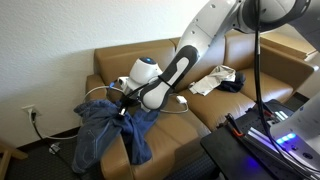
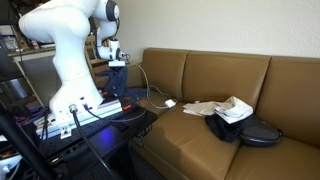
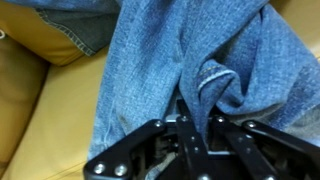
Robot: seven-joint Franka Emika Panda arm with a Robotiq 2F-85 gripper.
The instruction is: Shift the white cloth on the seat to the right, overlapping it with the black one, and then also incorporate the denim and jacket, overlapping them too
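On the left cushion of the tan leather seat [image 1: 185,130] lies a heap of blue denim [image 1: 105,128]. My gripper [image 1: 126,104] is down on it. In the wrist view the gripper [image 3: 199,120] is shut on a raised fold of the denim [image 3: 160,60], with fabric pinched between the fingers. Another part of the denim with a stitched hem [image 3: 70,30] lies beside it; whether the heap is the jacket I cannot tell. The white cloth [image 1: 212,82] [image 2: 225,107] lies crumpled on the middle cushion, touching and partly over the black one [image 1: 233,86] [image 2: 250,130].
A thin white cable [image 1: 178,103] loops across the left cushion. The robot's black stand with cables [image 1: 262,140] [image 2: 90,112] stands close to the sofa's front. A wall outlet with a cord [image 1: 31,114] is left of the sofa. Bare leather [image 3: 30,110] shows beside the denim.
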